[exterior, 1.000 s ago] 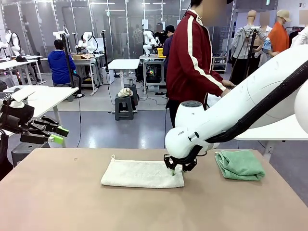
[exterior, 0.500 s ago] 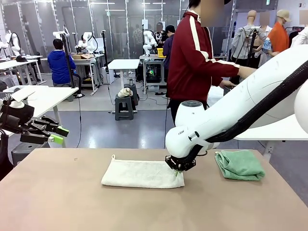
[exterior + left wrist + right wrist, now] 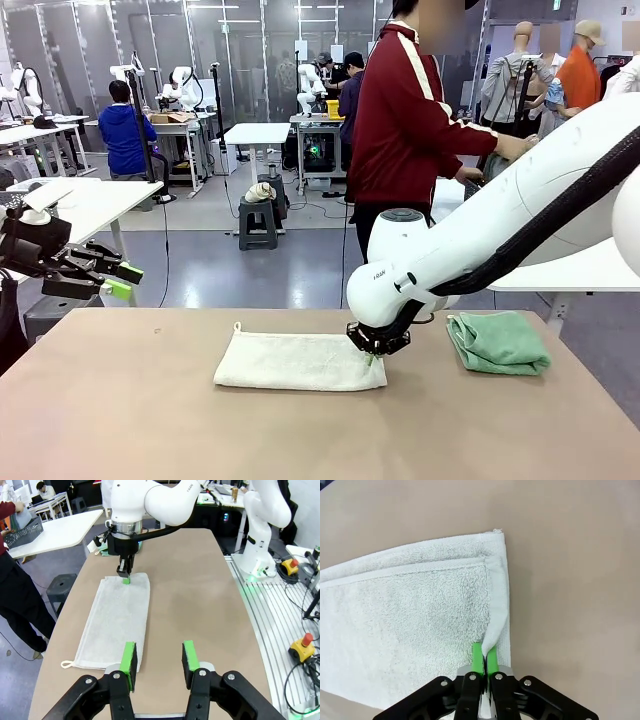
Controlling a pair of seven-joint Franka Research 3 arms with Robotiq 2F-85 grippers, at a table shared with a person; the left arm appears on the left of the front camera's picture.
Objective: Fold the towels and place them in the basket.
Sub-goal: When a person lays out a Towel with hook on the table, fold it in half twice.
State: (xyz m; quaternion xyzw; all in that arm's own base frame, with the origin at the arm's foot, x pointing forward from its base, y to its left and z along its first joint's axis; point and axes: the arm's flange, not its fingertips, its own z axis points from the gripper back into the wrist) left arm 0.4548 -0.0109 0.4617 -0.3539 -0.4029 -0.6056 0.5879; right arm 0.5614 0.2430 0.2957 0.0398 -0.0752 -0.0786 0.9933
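Observation:
The cream-white towel lies folded into a long strip at mid-table, its small loop at the far left corner. My right gripper is shut on a pinch of its right end, seen close up as raised cloth between the green pads. The sea-green towel sits crumpled at the right of the table. My left gripper hangs open and empty in the air off the table's left side; its wrist view looks along the cream towel toward the right gripper. The basket stands on a white side table.
A person in a red jacket stands past the table's far edge, hands reaching toward the side table at the right. Bare tan tabletop lies in front of both towels. The right arm's white body spans the right half.
My right gripper has shifted slightly right, drawing the cream towel's end with it. The person has turned and reached toward the side table. The left arm is still.

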